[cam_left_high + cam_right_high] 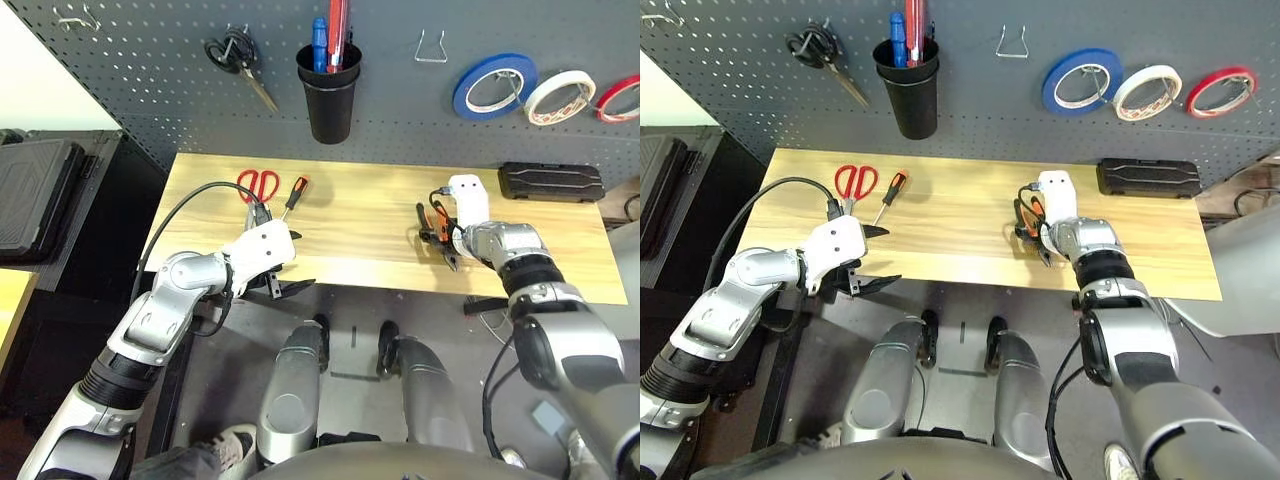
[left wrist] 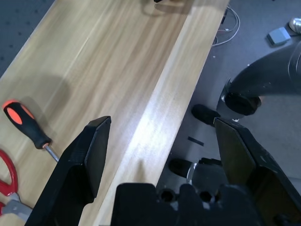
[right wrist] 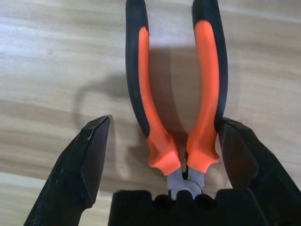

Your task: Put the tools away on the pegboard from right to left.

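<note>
Pegboard (image 1: 210, 110) cup (image 1: 329, 108) holding pens (image 1: 337, 35).

The two eye views look forward and steeply down from the head, fairly far off, sharing the surface (image 1: 350, 230) and lower pegboard (image 1: 200, 90); each wrist view looks along its own tool, the left slanting across surface and floor (image 2: 202, 136), the right close over the pliers (image 3: 202, 141) mid-frame

My left claw (image 2: 162, 122) had free room across the bare wood of the table (image 1: 350, 220); toward the pegboard (image 1: 220, 110), the red scissors and the screwdriver lay on the table.
</note>
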Robot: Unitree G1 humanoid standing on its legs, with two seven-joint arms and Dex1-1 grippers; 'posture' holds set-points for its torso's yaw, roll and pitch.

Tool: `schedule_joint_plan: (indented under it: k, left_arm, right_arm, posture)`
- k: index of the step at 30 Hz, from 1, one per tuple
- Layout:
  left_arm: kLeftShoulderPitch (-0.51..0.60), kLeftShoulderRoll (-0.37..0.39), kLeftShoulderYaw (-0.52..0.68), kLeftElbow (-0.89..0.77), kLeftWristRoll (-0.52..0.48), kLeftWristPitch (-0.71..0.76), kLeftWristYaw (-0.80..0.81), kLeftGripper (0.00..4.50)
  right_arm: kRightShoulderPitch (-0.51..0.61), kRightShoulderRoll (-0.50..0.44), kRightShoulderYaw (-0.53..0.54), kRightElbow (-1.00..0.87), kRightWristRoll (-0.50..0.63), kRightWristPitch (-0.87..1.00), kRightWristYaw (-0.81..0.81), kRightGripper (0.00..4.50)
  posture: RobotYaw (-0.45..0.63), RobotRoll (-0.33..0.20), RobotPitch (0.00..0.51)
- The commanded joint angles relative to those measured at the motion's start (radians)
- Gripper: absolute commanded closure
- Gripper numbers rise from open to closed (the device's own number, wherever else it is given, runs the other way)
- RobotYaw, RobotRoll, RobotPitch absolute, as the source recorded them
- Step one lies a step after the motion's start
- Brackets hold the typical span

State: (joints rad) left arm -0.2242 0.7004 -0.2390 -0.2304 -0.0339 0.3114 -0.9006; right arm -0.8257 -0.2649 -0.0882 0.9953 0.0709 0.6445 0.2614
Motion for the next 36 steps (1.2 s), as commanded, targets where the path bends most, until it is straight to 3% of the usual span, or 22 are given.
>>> schedule_joint_plan:
  k: [1,6,9,12,13,23,28,36]
  left_arm:
    - [0.019,0.012,-0.014,-0.031,0.013,0.016,-0.006,0.0]
    - [0.023,0.018,-0.013,-0.039,0.014,0.029,-0.003,0.0]
    - [0.022,0.021,-0.011,-0.038,0.018,0.031,-0.001,0.0]
    - [0.017,0.019,-0.013,-0.03,0.022,0.03,0.004,0.0]
    - [0.014,0.018,-0.014,-0.026,0.024,0.028,0.005,0.0]
    - [-0.019,-0.01,-0.001,0.021,0.02,-0.025,0.011,0.0]
    - [-0.003,-0.052,0.074,0.015,-0.07,-0.122,0.003,0.0]
    - [0.003,-0.141,0.174,-0.054,-0.23,-0.132,0.025,0.0]
  right_arm:
    - [0.001,0.017,-0.001,0.09,-0.008,-0.009,-0.013,0.03]
    - [-0.023,0.022,-0.001,0.139,-0.017,-0.017,-0.03,0.03]
    - [-0.027,0.02,0.0,0.151,-0.024,-0.022,-0.033,0.63]
    - [-0.025,0.018,0.003,0.154,-0.033,-0.031,-0.036,1.7]
    - [-0.024,0.018,0.003,0.152,-0.034,-0.033,-0.037,1.82]
    - [0.011,-0.001,0.02,0.055,-0.047,-0.152,0.016,1.82]
    - [0.117,-0.037,0.081,-0.134,-0.089,-0.28,0.076,1.82]
    - [0.271,-0.087,0.11,-0.38,-0.106,-0.454,0.117,1.82]
  posture:
    - [0.35,0.0,0.342]
    - [0.36,0.0,0.343]
    - [0.36,0.0,0.341]
    - [0.35,0.0,0.338]
    - [0.35,0.0,0.335]
    - [0.34,0.0,0.306]
    - [0.33,0.0,0.286]
    - [0.33,0.0,0.265]
